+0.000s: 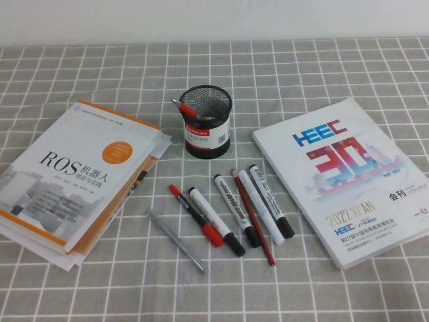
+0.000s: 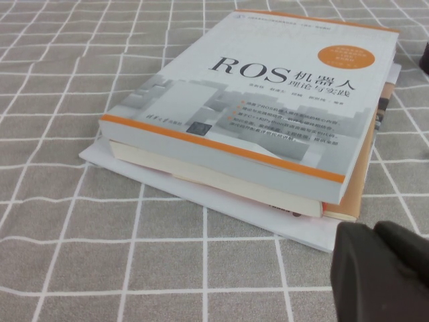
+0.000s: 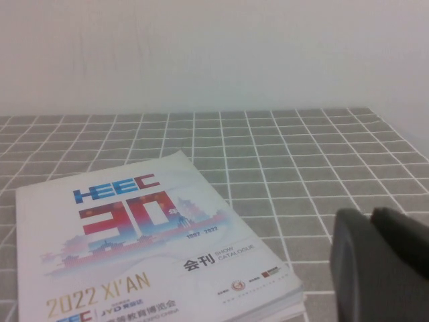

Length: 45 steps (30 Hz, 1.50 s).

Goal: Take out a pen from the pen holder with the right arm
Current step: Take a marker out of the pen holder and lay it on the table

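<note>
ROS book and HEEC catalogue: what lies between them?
High view: loose pens on the cloth, pen holder behind. Wrist views: left hand by the ROS book, right hand by the catalogue.

Grey white-checked tablecloth [image 1: 335,67] meets a plain white wall [image 1: 214,17]

Stack of books [image 2: 255,127] on checked cloth [image 2: 74,261], left pincer [image 2: 375,235] near its corner.
</note>
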Each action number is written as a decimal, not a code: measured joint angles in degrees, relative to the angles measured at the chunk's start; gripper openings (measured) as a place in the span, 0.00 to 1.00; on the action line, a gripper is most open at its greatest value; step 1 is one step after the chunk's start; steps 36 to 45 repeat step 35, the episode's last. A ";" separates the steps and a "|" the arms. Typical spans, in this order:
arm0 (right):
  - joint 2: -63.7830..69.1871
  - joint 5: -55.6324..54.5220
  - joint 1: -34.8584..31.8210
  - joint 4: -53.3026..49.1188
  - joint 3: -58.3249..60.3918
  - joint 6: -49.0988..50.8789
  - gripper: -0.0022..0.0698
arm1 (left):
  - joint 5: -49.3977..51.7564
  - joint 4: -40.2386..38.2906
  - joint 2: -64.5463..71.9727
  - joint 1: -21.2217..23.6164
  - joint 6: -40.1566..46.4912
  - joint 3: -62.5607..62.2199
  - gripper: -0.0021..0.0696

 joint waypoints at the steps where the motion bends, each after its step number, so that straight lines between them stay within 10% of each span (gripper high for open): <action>1: 0.00 0.00 0.00 -2.45 0.00 2.26 0.01 | 0.00 0.00 0.00 0.00 0.00 0.00 0.02; 9: 0.00 2.21 0.00 -16.04 0.00 14.20 0.01 | 0.00 0.00 0.00 0.00 0.00 0.00 0.02; 45: 0.00 15.01 0.00 -14.15 0.00 15.10 0.01 | 0.00 0.00 0.00 0.00 0.00 0.00 0.02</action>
